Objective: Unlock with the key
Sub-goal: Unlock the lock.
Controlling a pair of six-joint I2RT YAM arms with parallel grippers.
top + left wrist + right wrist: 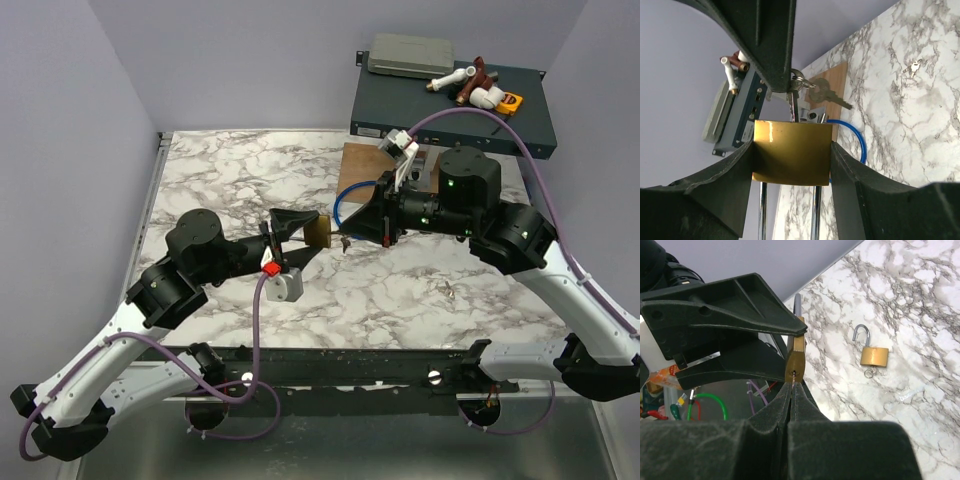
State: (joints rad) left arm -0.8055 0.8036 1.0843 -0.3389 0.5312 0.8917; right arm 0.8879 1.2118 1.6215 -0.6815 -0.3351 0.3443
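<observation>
Fingers of the left gripper (pixel 300 238) are clamped on both sides of the brass padlock (pixel 792 152). Those of the right gripper (pixel 792 386) are pressed together on the key (pixel 792 107), which runs from their tips into the padlock, a spare key (pixel 829 96) dangling just beside them

A worktop (pixel 220 170) with a white and grey marble pattern fills the scene, closed in on the left, back and right by plain pale lilac-grey walls (pixel 60 120). At its far right corner sits a dark blue-grey metal box (pixel 400 105) with a flat grey case (pixel 410 55) on top. A dark metal rail (pixel 330 362) runs along the near edge, and the light is soft and even.
</observation>
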